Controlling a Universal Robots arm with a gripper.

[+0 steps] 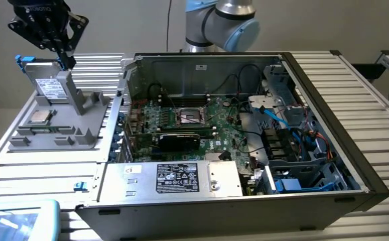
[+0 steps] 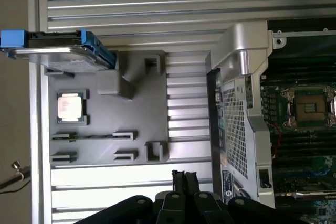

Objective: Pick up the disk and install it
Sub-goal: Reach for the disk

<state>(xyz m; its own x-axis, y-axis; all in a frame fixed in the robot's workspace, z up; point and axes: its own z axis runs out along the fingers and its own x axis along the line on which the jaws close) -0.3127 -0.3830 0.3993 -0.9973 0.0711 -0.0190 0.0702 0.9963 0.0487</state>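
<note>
The hand (image 1: 66,59) is hanging with its black fingers pressed shut and nothing between them. The disk (image 1: 49,86) is sitting below the hand and off to one side, clear of the fingertips. It is propped on edge and leaning back against the upright post of the holder (image 1: 80,108).

My main worry is the closed fingers. If the hand is coming down like this, the tips are likely to be striking the disk's upper edge rather than straddling it. The disk is only leaning, so a knock could be tipping it off the post or sliding it along the holder. The chip (image 1: 40,116) is lying flat in its recess just below the disk, and a falling disk could be landing on it. A grip on the frame (image 1: 24,59) alone looks risky too, since thin plastic may be flexing or unclipping. The open case (image 1: 201,60), well away on the hand's far side, is holding loose blue and black cables that could be snagging a carried disk.

The disk is a flat silver-grey metal slab with a white label, smooth and probably slippery. Its frame is bright blue plastic with end tabs. The holder is matte grey moulded plastic with blocky ribs and pockets. The desk (image 1: 40,165) is ribbed, shiny aluminium.
</note>
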